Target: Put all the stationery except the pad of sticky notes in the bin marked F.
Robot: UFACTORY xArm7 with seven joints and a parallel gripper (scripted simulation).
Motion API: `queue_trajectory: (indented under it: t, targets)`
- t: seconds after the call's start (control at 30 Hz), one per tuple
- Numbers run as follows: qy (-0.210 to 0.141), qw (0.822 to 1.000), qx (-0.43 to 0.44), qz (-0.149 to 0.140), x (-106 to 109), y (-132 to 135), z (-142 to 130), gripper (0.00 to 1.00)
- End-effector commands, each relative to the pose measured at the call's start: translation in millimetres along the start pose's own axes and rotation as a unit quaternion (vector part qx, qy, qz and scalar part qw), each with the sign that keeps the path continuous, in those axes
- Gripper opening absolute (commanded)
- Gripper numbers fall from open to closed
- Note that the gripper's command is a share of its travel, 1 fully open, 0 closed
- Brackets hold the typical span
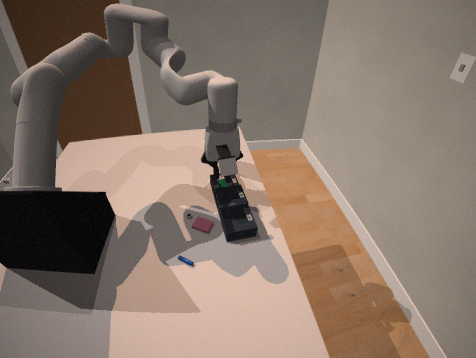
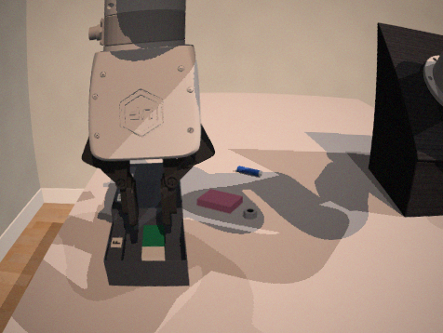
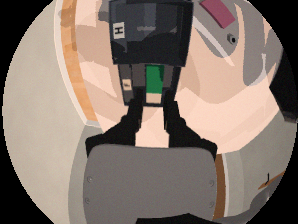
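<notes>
A green block with a pale end (image 1: 222,183) (image 2: 154,237) (image 3: 154,79) lies inside the bin marked F (image 2: 149,274) (image 3: 176,77), the end bin of a row. My gripper (image 1: 223,178) (image 2: 149,230) (image 3: 153,97) points down at this bin, its fingers partly apart with the block seen between and below them. They are open and hold nothing. A flat dark pink block (image 1: 203,224) (image 2: 220,200) (image 3: 218,12), which looks like the pad of sticky notes, lies on the table beside the row. The rest of bin F's floor is partly hidden by the fingers.
A bin marked H (image 3: 150,35) stands against bin F, and another dark bin (image 1: 241,232) continues the row. A small grey ring-like piece (image 1: 189,216) (image 2: 250,213) (image 3: 231,38) lies near the pink block. A blue cylinder (image 1: 186,260) (image 2: 249,171) lies farther off.
</notes>
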State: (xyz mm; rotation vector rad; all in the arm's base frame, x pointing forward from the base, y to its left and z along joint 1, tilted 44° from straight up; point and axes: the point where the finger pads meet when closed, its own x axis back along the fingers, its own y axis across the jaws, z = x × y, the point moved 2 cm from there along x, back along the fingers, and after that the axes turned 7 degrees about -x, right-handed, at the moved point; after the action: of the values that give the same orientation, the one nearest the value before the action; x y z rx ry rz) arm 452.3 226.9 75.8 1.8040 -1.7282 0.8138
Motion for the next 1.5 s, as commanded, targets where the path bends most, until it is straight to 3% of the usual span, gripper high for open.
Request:
queue_trajectory:
  t: [0.0, 0.27, 0.3, 1.47]
  targets:
    - [0.000, 1.000, 0.000, 0.002, 14, -1, 0, 0.29]
    - [0.000, 1.000, 0.000, 0.002, 14, -1, 0, 0.29]
    - [0.000, 1.000, 0.000, 0.002, 18, -1, 0, 1.00]
    - [0.000, 1.000, 0.000, 0.002, 142, -1, 0, 1.00]
